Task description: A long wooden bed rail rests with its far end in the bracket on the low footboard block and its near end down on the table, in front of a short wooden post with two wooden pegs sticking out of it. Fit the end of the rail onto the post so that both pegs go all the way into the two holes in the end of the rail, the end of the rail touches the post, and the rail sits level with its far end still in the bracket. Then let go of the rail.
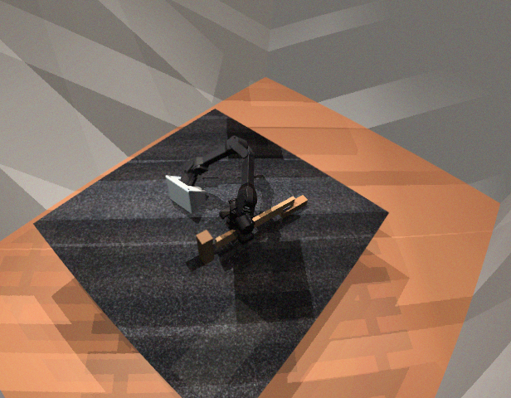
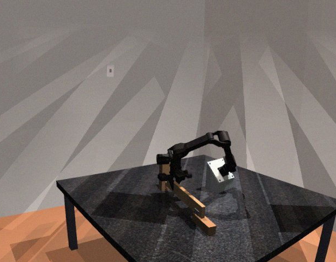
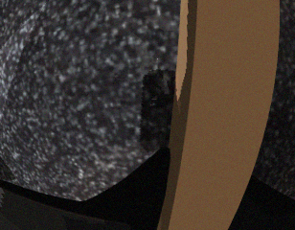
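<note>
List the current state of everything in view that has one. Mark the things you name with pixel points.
End effector (image 1: 244, 233) (image 2: 172, 184): shut on the rail.
Bed rail (image 1: 274, 210) (image 2: 189, 198) (image 3: 229, 105): gripped, far end over the footboard block, fit on pegs unclear.
Footboard block (image 1: 302, 200) (image 2: 209, 226): lying on the table.
Post (image 1: 206, 247) (image 2: 162, 184): upright.
Table (image 1: 174, 299) (image 2: 129, 231): standing, bearing the arm's mount.
</note>
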Controlling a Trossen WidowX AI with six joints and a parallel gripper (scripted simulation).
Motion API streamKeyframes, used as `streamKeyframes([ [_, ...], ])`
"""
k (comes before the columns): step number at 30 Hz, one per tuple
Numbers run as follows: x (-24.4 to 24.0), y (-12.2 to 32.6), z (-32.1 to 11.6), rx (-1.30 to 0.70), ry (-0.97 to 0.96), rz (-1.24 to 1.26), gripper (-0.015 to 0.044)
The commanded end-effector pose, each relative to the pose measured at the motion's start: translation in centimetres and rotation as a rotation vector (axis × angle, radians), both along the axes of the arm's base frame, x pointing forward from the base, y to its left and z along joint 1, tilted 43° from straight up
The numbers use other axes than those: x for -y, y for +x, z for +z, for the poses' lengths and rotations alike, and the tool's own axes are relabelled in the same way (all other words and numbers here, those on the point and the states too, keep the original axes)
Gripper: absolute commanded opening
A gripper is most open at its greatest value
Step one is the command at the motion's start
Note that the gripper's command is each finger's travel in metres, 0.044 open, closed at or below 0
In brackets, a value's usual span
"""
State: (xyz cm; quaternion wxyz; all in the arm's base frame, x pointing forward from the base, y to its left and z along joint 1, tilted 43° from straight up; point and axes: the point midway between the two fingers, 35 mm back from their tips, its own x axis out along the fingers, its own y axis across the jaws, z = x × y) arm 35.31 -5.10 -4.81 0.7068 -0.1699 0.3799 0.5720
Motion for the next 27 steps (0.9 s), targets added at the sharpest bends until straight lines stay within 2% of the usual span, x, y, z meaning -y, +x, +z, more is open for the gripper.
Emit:
streamKeyframes([
  [1,0.24,-0.12,-0.11,0.004,-0.001,0.000,0.0000],
  [27,0.90,-0.32,-0.58,0.004,-0.001,0.000,0.0000],
])
